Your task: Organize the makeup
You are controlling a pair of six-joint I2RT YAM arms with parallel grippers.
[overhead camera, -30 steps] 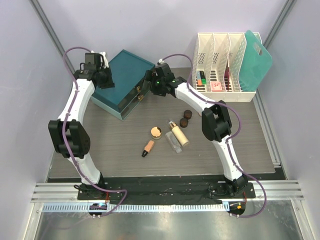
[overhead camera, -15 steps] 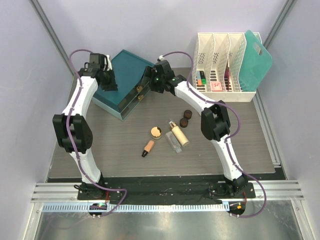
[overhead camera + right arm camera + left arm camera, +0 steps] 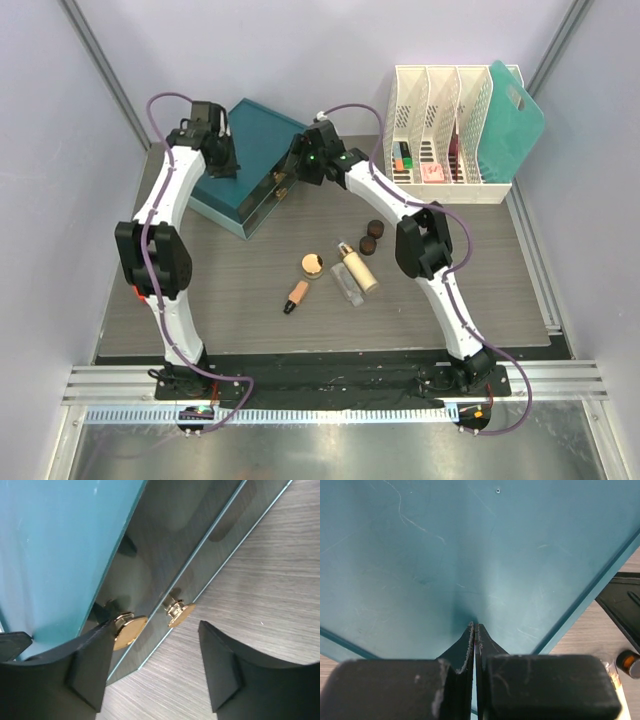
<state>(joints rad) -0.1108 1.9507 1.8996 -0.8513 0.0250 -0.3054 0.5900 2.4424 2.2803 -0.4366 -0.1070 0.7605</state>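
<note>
The makeup lies loose mid-table: a tan bottle [image 3: 357, 268] with a black cap, a clear bottle [image 3: 348, 285], a small tube [image 3: 296, 296], a peach compact [image 3: 313, 264] and two dark-brown jars [image 3: 377, 227]. My left gripper [image 3: 225, 168] is shut, its tips [image 3: 475, 626] resting on the top of the teal drawer box [image 3: 470, 545]. My right gripper [image 3: 155, 625] is open at the box's mirrored drawer fronts. Its left finger [image 3: 92, 665] sits beside the upper gold knob [image 3: 130, 630]. The lower gold knob [image 3: 181, 614] lies between the fingers, untouched.
A white slotted rack [image 3: 450, 135] stands at the back right with small items in its slots, and a teal board [image 3: 512, 125] leans on its right side. The teal box [image 3: 250, 165] sits at the back left, angled.
My left gripper has moved right, further over the box top. My right gripper has stayed at the drawer front and its jaws have narrowed around the knobs.
</note>
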